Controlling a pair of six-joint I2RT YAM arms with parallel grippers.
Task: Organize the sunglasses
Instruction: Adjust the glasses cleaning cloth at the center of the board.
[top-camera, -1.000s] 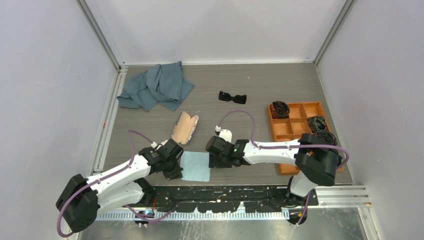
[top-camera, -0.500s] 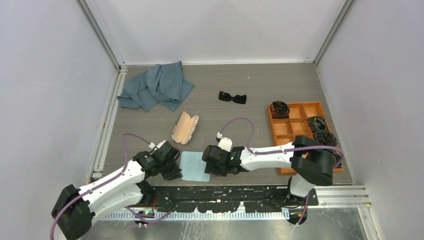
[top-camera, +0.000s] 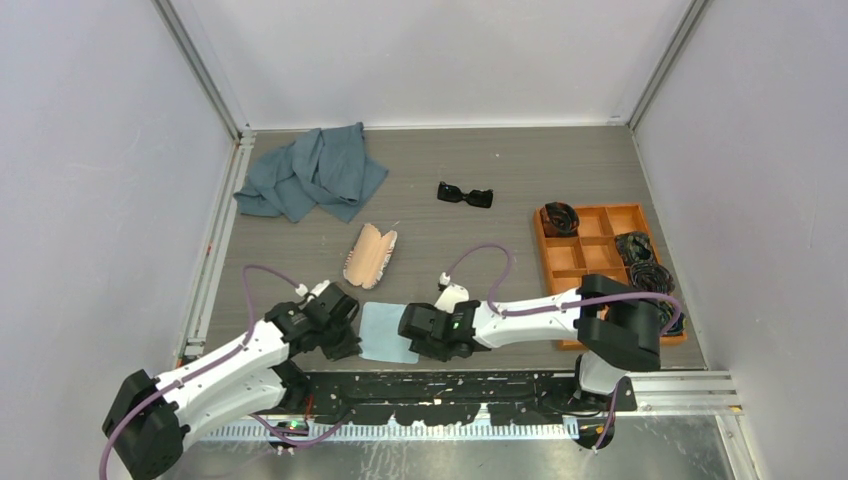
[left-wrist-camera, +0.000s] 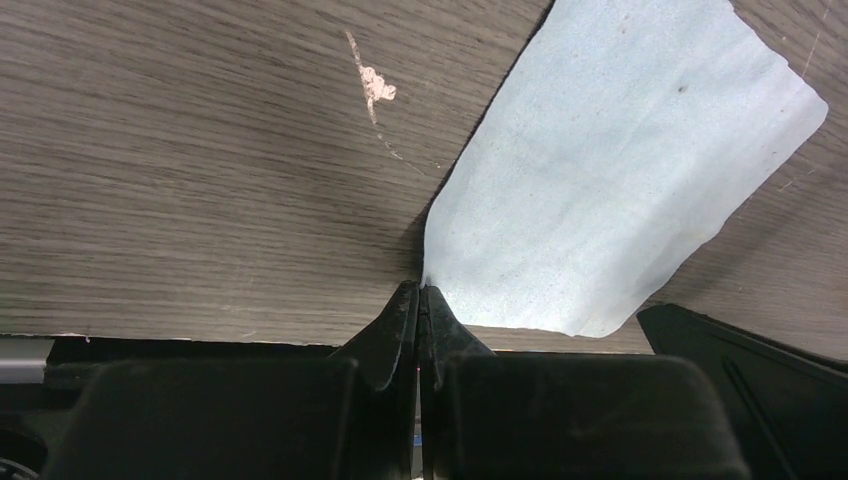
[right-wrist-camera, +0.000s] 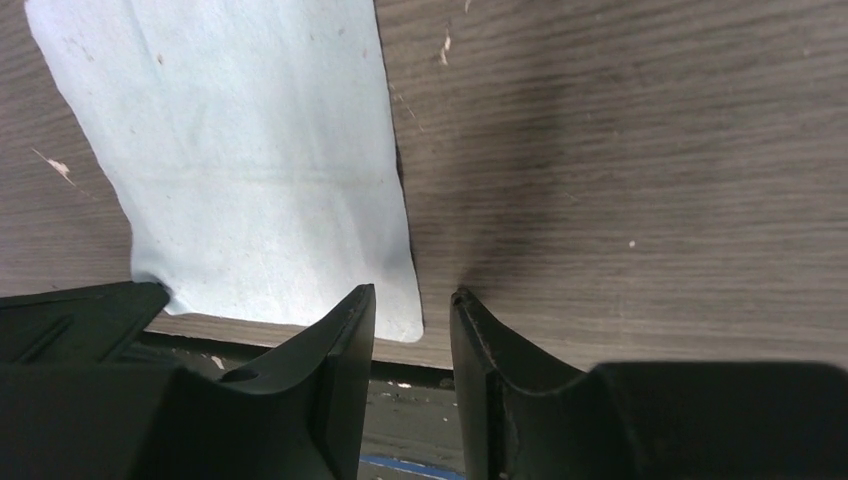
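The black sunglasses (top-camera: 465, 194) lie folded open on the far middle of the table, away from both arms. The patterned case (top-camera: 370, 255) lies open left of centre. A small light blue cloth (top-camera: 388, 332) lies flat at the near edge between the grippers. My left gripper (top-camera: 349, 345) is shut, its tips (left-wrist-camera: 421, 290) pinching the cloth's near left corner (left-wrist-camera: 610, 180). My right gripper (top-camera: 419, 345) is open, its tips (right-wrist-camera: 412, 296) standing on either side of the cloth's near right corner (right-wrist-camera: 250, 170).
An orange divided tray (top-camera: 600, 215) with black coiled bundles (top-camera: 560, 217) stands at the right. A crumpled grey-blue towel (top-camera: 315, 172) lies at the far left. The table's near edge runs just below both grippers.
My right gripper has moved left and nearer, down to the cloth's near right corner. My left gripper drew back a little to the cloth's left corner, then stayed.
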